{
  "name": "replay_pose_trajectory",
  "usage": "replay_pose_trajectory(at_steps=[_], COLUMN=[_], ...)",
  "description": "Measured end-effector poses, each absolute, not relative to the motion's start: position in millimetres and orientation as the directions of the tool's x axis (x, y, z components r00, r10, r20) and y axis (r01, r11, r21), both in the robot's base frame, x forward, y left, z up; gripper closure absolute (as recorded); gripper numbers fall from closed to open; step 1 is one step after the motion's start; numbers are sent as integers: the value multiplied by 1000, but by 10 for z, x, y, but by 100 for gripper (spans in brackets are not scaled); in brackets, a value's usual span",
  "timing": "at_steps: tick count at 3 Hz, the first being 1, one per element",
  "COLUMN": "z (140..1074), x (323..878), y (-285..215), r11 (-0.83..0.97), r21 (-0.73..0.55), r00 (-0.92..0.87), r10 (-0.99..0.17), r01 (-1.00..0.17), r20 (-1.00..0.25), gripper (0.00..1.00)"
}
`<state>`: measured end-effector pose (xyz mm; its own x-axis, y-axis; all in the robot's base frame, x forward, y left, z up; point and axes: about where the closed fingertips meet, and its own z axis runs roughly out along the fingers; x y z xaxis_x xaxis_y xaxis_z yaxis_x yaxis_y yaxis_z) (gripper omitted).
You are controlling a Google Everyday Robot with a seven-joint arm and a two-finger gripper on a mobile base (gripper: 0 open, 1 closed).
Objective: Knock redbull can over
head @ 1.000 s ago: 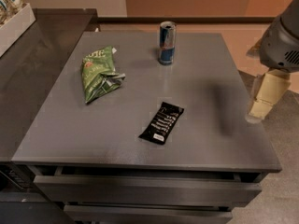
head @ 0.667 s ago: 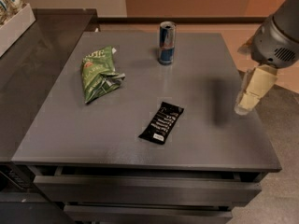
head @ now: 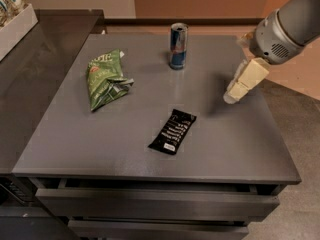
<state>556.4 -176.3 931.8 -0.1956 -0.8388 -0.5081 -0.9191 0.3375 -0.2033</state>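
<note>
Camera view: the gripper [head: 231, 97], fingers apart, has slid inward to the redbull can's [head: 178, 46] four o'clock. The can stands upright, so the knock is not yet made.

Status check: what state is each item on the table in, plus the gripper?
redbull can: upright near the back edge of the table, not knocked over yet.
green snack bag: crumpled, lying on the left side.
black bar: lying flat, front centre, wrapped.
gripper: hovers over the table's right side, right of the can and apart from it.
</note>
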Motion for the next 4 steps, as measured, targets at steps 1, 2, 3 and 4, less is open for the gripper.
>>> replay_pose_trajectory(at_steps=[1, 2, 3, 4], z=[9284, 9283, 9285, 9276], x=[5813, 6065, 6292, 6527], y=[-1584, -1432, -1309, -1179], r11=[380, 415, 444, 477], r21=[-219, -234, -216, -175], r00=[-188, -168, -163, -182], r10=[-785, -729, -671, -611], r01=[-899, -879, -869, -861], r20=[-590, -663, -723, -770], gripper=[0, 0, 0, 0])
